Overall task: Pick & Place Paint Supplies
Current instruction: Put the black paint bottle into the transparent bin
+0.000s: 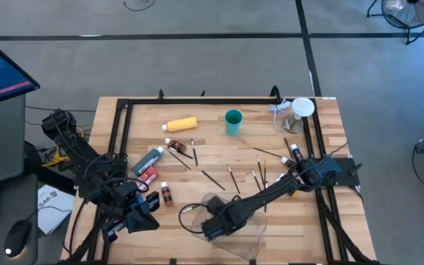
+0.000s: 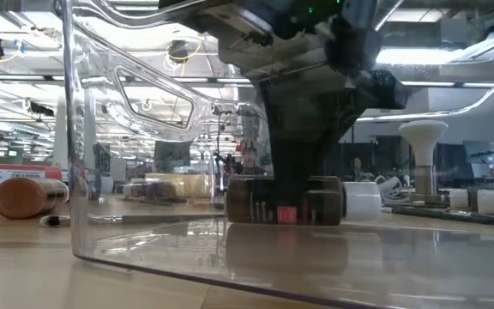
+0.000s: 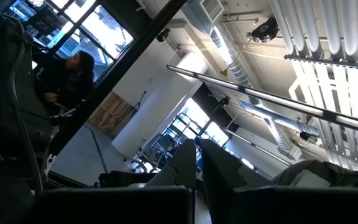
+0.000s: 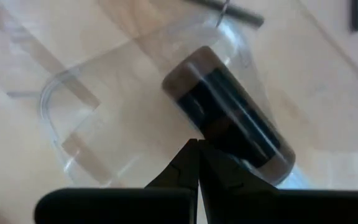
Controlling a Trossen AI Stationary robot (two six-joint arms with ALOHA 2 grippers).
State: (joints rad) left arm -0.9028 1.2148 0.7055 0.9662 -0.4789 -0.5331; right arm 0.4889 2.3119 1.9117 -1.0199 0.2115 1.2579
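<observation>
The left claw (image 1: 142, 218) sits clenched on nothing at the near left corner of the table (image 1: 219, 158), well apart from the supplies; its wrist camera looks up at the ceiling.

Just ahead of it lie a grey paint tube (image 1: 148, 160) and a red paint tube (image 1: 147, 175) side by side, with a small brown bottle (image 1: 166, 193) near them. Farther back rests the yellow bottle (image 1: 181, 124) on its side, and another small bottle (image 1: 175, 146) lies between it and the tubes. The teal cup (image 1: 232, 121) stands upright toward the back middle.

Thin paint brushes (image 1: 213, 178) are scattered across the middle of the table.

At the near middle is the clear tray (image 1: 250, 234). The right claw (image 1: 217, 223) hangs over its left end, fingers pressed together and holding nothing. Directly below its tips, inside the tray, a brown paint bottle (image 4: 229, 121) lies on its side; I can't tell whether the tips touch it.

Another small bottle (image 1: 295, 152) lies toward the right edge, beside the right arm.
</observation>
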